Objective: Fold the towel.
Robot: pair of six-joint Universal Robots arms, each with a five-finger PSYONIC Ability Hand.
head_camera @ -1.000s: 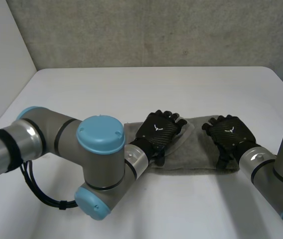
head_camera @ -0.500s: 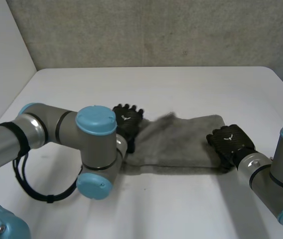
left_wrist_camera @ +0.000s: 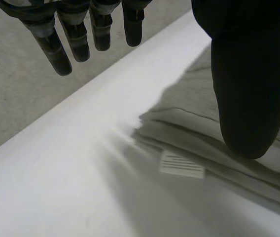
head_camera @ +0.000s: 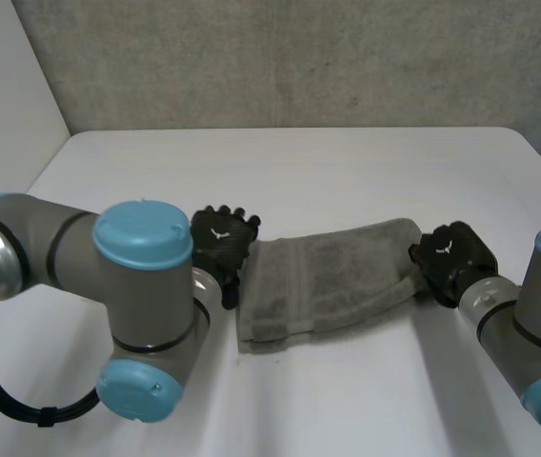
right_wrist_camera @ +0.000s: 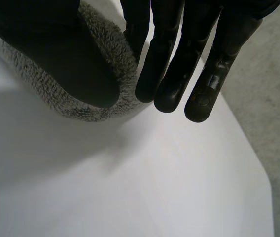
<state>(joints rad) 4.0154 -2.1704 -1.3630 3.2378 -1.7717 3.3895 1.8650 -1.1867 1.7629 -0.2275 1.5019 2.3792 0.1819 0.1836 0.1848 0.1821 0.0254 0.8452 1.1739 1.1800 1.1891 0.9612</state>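
Left wrist view, left hand (left_wrist_camera: pixel 248 74) fingers (left_wrist_camera: pixel 56 54) straight; right wrist view, right hand (right_wrist_camera: pixel 164 64) pinching towel (right_wrist_camera: pixel 81 113)

The head camera sits high between and behind the arms, looking down across the white table (head_camera: pixel 347 171) toward a grey wall (head_camera: pixel 299 57). Each wrist camera peers along its own palm from very close (close enough to show terry loops), and all three views share the towel (head_camera: pixel 328 276).
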